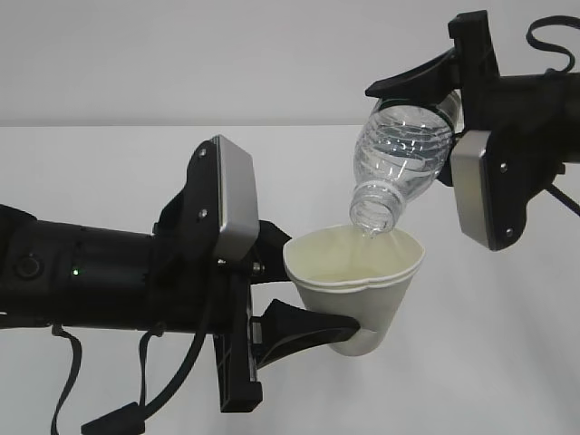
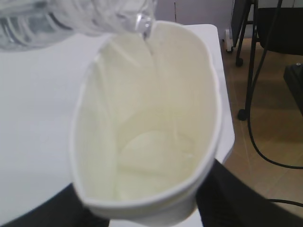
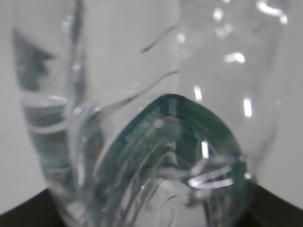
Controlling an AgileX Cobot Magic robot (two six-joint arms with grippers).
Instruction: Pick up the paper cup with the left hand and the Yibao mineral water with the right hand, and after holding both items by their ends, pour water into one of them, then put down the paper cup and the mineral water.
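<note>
Clear Yibao mineral water [image 1: 403, 154] in right hand [image 1: 433, 86], label hidden; paper cup [image 1: 355, 285] pinched by left hand [image 1: 304, 299].

- Above the cup [image 1: 355, 288], the way in is blocked: the tilted bottle [image 1: 399, 163] hangs with its neck just over the rim.
- The left gripper [image 1: 313, 299] takes up the cup's left side and base.
- The right gripper [image 1: 435, 86] crowds the upper right.
- The table [image 1: 489, 362] right of and below the cup lies free.
</note>
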